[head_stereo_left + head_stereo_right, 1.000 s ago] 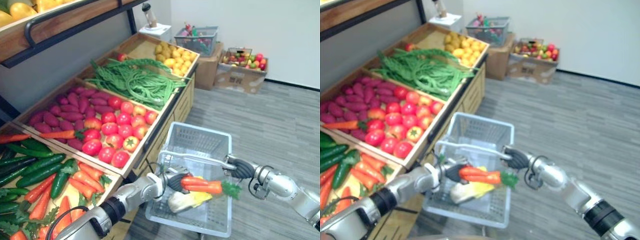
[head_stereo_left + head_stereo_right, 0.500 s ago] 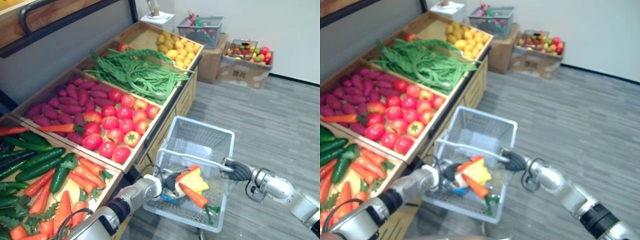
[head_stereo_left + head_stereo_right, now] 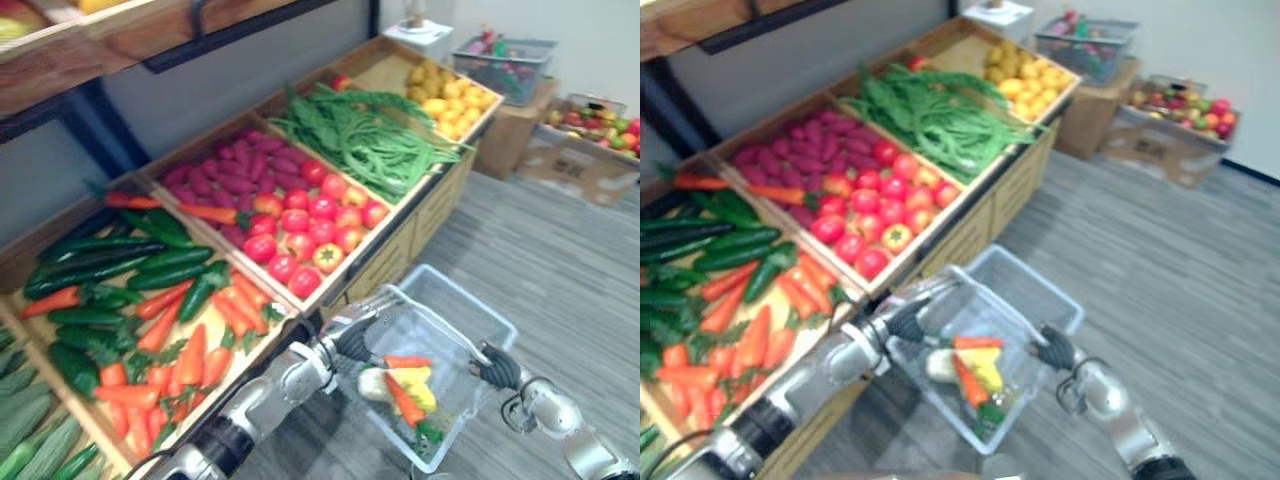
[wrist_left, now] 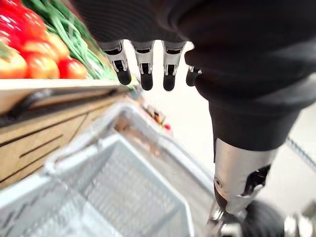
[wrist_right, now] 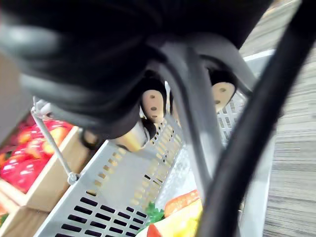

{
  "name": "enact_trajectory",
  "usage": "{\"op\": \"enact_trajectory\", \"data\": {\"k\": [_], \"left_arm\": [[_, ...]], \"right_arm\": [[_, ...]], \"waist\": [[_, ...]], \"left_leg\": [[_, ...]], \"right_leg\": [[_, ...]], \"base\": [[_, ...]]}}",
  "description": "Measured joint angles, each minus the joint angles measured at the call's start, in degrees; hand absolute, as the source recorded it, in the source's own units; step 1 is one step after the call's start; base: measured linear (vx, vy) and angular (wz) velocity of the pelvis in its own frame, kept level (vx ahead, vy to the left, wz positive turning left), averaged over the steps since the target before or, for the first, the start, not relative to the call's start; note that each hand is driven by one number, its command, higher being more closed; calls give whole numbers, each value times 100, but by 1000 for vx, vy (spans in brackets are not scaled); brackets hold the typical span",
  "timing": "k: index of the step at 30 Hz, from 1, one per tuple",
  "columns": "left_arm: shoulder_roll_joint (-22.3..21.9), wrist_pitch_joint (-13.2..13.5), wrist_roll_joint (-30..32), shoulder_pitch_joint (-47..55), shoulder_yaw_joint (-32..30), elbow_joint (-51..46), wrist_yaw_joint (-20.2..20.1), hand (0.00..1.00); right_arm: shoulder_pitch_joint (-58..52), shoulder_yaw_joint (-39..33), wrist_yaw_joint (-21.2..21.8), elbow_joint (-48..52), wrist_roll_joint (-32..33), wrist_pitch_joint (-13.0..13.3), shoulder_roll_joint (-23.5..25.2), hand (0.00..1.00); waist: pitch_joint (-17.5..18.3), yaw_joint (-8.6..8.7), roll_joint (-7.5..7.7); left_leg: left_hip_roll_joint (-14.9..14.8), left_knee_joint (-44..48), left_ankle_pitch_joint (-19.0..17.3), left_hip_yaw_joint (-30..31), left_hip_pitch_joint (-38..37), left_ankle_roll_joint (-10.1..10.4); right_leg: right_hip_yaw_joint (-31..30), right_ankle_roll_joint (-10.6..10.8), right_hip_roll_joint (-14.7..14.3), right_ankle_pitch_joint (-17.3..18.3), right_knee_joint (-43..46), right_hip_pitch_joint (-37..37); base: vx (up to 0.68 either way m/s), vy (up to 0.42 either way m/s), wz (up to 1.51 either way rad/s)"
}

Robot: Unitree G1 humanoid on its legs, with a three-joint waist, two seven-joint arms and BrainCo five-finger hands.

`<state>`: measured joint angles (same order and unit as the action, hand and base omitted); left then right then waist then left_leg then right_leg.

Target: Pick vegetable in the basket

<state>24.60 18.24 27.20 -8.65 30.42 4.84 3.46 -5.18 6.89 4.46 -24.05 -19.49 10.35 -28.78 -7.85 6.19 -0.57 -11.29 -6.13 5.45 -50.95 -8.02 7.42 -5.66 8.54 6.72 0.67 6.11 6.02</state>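
Hanging onto the basket (image 3: 470, 297) by its handle (image 5: 195, 106) with the right hand (image 3: 497, 367), wrapping those fingers fully round the grey bar, so basically dangling the whole load off one fist. Parking the left hand (image 3: 355, 340) just beside the near rim with fingers (image 4: 145, 69) straight and loose, gripping nothing. Already carrying the veg inside the basket: two orange carrots (image 3: 404, 398), a yellow chunk (image 3: 422, 385) and a pale lump (image 3: 372, 383), lying piled on the slotted bottom. Guessing here, but risking a swing or a tip from that single-handed hold, with smooth tapered carrots sliding to the low corner and maybe hopping the rim; also risking a knock from the idle left hand or a bump against the wooden stall (image 3: 395, 262) just beside it. Looking at thin, slotted, see-through-ish plastic for the boxy basket, probably flexing a bit under weight. Scanning further back: glossy leafy-topped crate carrots (image 3: 190, 355) lying next to long dark cucumbers (image 3: 120, 270), then shiny round tomatoes (image 3: 310, 225) sharing a tray with matte purple sweet potatoes (image 3: 235, 170), then a tangled heap of stringy green beans (image 3: 370, 140), then rounded yellow fruit (image 3: 445, 90). Ending way back on the grey plank floor (image 3: 560, 250) with a second grey basket (image 3: 505, 65) and a cardboard box (image 3: 585, 160) of mixed fruit.
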Motion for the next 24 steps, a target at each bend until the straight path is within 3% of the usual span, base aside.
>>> {"op": "enact_trajectory", "data": {"k": [7,9,10,17,21,24], "left_arm": [[61,36,-257,960,-791,-1459,39,0],[55,37,-403,1137,-952,-1717,148,0],[48,41,-404,1201,-1044,-1809,209,0],[-84,43,-448,1637,-1630,-1831,556,0],[-597,28,-464,2043,-2191,-1784,814,0],[-965,-6,-452,2306,-2725,-1190,1090,0]], "right_arm": [[54,-1644,-824,-2526,-270,-360,990,100],[58,-1904,-1067,-3203,-42,-496,1210,100],[75,-2016,-1168,-3489,75,-517,1310,100],[-22,-2236,-1393,-3983,283,-585,1608,100],[-95,-2236,-1407,-3992,388,-598,1857,100],[-69,-2229,-1403,-3993,387,-588,2002,100]], "waist": [[78,-245,-102],[131,-483,-118],[156,-510,-123],[430,-554,-37],[477,-776,68],[494,-861,119]], "left_leg": [[175,-1,183,1692,668,-285],[202,-2,236,2037,804,-326],[229,-2,274,2266,898,-355],[388,-2,380,3328,1253,-362],[459,-2,438,3762,1325,-365],[491,-2,494,3984,1410,-399]], "right_leg": [[1487,2,387,228,-42,-474],[1801,-23,418,273,-52,-582],[2002,-34,437,314,-57,-650],[2929,-61,507,597,1,-877],[3360,-69,505,703,4,-1102],[3578,-87,486,775,19,-1167]], "base": [[-18,23,121],[-10,10,98],[-12,11,85],[-1,3,73],[47,-15,51],[43,-27,38]]}}
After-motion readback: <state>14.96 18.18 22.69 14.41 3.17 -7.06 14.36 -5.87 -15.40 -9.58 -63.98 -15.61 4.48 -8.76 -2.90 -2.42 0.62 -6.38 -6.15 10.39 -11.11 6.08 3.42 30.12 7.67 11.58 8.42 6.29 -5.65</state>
